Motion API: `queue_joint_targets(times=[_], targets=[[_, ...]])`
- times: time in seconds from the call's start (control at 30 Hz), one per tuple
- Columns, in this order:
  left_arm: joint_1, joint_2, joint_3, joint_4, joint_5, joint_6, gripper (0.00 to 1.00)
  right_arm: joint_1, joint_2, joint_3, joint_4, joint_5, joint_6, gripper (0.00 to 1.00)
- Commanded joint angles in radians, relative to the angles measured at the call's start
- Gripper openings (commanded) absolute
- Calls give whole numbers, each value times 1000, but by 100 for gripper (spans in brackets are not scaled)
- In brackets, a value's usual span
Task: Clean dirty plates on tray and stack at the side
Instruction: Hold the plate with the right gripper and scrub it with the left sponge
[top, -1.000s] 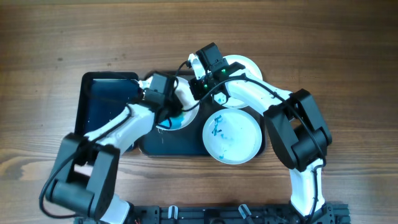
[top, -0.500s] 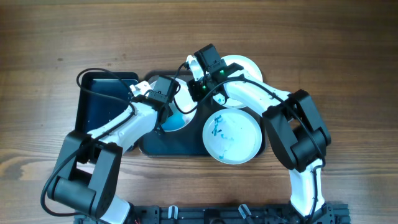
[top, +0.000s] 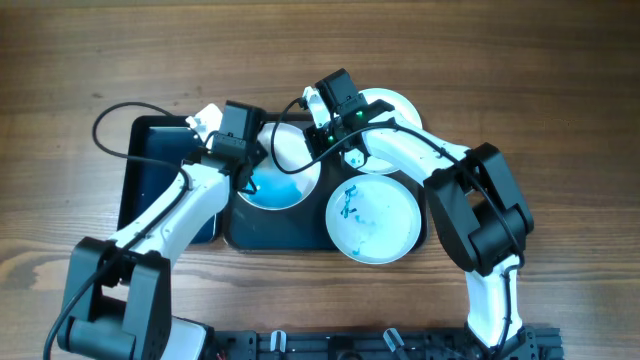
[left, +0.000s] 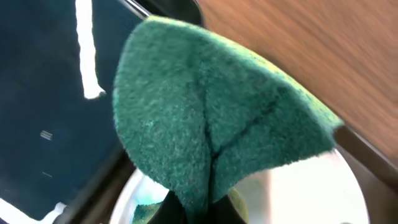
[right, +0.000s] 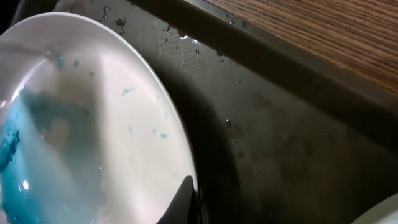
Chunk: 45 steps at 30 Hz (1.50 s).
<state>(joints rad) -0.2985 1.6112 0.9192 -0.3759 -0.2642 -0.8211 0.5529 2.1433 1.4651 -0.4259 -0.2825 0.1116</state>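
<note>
My left gripper (top: 246, 168) is shut on a folded green sponge (left: 211, 118) and holds it above the left rim of a white plate (top: 287, 172) smeared with blue. That plate lies at the left end of the large dark tray (top: 300, 232). My right gripper (top: 320, 140) is shut on this plate's far rim, and the right wrist view (right: 189, 202) shows a finger clamped over the edge of the plate (right: 81, 118). A second plate (top: 373, 218) with blue stains lies at the tray's front right. A third plate (top: 392, 108) sits behind, partly hidden by the right arm.
A smaller deep tray (top: 160, 160) holding bluish water stands left of the large tray, also in the left wrist view (left: 43, 93). Bare wooden table (top: 520, 80) surrounds the trays. A cable loops over the small tray's back corner.
My left gripper has lifted the sponge off the plate's middle and moved it back and left, toward the small tray. The blue smear now shows. The right gripper has stayed on the rim.
</note>
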Motion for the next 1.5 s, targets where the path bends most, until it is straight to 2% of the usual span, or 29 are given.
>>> queue_joint_targets(times=[0.0, 0.17, 0.23, 0.33, 0.4, 0.53, 0.67, 0.77, 0.87, 1.0, 1.17, 1.3, 1.47], targets=[[-27, 49, -12, 6, 61, 5, 4, -3, 5, 24, 3, 12, 0, 4], [-29, 130, -23, 6, 34, 10, 4, -3, 5, 24, 3, 12, 0, 4], [-29, 145, -23, 11, 10, 65, 4, -3, 5, 24, 3, 13, 0, 4], [-29, 145, -23, 29, -208, 88, 4, -3, 5, 24, 3, 10, -5, 4], [-29, 145, -23, 71, -282, 88, 4, -3, 5, 24, 3, 0, -8, 4], [-30, 141, -23, 207, -301, 88, 4, -3, 5, 24, 2, -6, -7, 4], [-37, 97, -23, 218, -97, 89, 4, -3, 5, 24, 0, -6, -7, 4], [-38, 87, -23, 187, 179, 134, 4, -3, 5, 24, 2, -6, -7, 4], [-38, 87, -23, 75, 256, 167, 4, -3, 5, 24, 2, -6, -6, 4], [-38, 87, -23, -119, 143, 215, 4, -3, 5, 24, 4, -6, -7, 4], [-38, 87, -23, -152, -81, 215, 4, -3, 5, 24, 6, -6, -6, 4], [-38, 87, -23, -65, -227, 214, 4, -3, 5, 24, 8, -6, -7, 4], [-38, 87, -23, 154, -168, 211, 4, -3, 5, 24, 6, -6, -6, 4]])
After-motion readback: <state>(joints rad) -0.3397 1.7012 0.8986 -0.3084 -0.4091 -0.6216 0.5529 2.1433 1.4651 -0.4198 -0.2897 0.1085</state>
